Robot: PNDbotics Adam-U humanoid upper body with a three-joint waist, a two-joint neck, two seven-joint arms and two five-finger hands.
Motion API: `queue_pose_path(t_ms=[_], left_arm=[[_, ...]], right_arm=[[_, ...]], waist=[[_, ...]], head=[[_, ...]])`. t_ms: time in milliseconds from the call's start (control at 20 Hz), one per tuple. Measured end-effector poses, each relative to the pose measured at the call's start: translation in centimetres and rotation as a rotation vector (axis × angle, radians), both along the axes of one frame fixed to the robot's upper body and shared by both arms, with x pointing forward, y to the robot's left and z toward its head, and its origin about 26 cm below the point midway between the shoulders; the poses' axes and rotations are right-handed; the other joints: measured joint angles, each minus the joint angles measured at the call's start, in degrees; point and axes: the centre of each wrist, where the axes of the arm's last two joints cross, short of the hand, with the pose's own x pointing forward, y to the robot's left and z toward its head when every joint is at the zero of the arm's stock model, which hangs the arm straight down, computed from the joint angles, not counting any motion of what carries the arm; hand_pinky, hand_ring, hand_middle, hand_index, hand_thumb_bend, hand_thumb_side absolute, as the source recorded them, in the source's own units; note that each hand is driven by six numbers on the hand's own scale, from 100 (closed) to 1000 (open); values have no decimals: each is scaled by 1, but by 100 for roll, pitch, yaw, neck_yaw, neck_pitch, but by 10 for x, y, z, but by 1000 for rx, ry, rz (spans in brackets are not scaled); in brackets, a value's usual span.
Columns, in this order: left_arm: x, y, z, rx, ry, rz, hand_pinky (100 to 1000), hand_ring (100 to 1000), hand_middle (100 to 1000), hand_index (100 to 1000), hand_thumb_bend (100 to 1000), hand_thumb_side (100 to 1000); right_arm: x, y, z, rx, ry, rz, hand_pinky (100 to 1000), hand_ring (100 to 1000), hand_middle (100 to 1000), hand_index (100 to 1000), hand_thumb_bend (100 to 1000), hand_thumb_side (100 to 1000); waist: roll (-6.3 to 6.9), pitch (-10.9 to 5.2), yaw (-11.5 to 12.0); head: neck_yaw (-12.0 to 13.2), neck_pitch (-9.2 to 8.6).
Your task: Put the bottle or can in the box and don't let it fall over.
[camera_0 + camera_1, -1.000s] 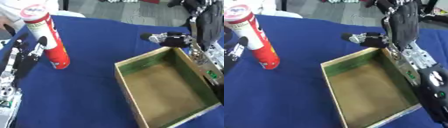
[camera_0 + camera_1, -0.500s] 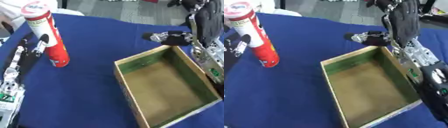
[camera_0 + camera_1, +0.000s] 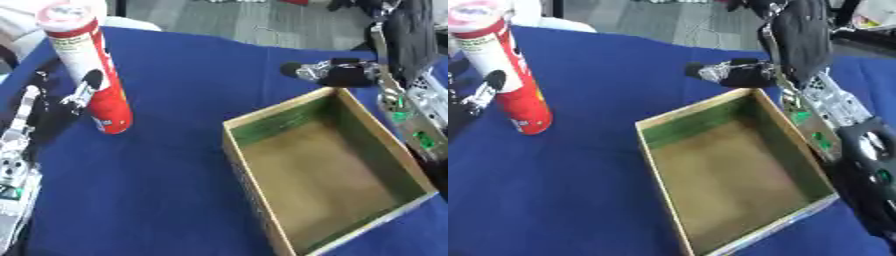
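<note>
A tall red can (image 3: 91,70) with a white upper band and a pale lid stands upright on the blue cloth at the left. My left hand (image 3: 54,107) sits just left of it, fingers straight, one fingertip (image 3: 91,79) touching its side. The open wooden box (image 3: 322,165) with green inner walls lies at the centre right and holds nothing. My right hand (image 3: 798,35) hangs over the box's far right corner, its thumb (image 3: 728,73) pointing left above the far wall, holding nothing.
The blue cloth (image 3: 157,190) covers the table. Grey floor shows beyond the far edge. A white object (image 3: 17,25) sits at the far left behind the can. My right forearm (image 3: 859,160) runs along the box's right side.
The whole picture has shifted, so the camera has moved. My left hand has crept closer to the can and now touches its side. The right hand stays above the box's far corner.
</note>
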Motion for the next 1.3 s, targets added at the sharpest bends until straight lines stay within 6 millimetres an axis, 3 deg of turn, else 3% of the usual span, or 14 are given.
queue_pose_path(t_ms=[450, 700, 1300], left_arm=[[0, 0, 2, 63, -36, 5, 1000, 1000, 1000, 989, 679, 540], [1, -1, 3, 75, -34, 7, 1000, 1000, 1000, 983, 648, 617], [7, -3, 6, 80, -30, 56, 1000, 1000, 1000, 985, 674, 614]], right_arm=[[0, -1, 1, 46, 48, -31, 552, 395, 448, 503, 945, 327], [0, -1, 1, 56, 79, -43, 558, 392, 458, 498, 955, 336], [4, -5, 0, 59, 114, -48, 564, 400, 479, 503, 943, 325]], waist=[[-3, 5, 0], [-5, 11, 0], [-32, 53, 7]], head=[[-122, 23], [-131, 22], [-158, -10]])
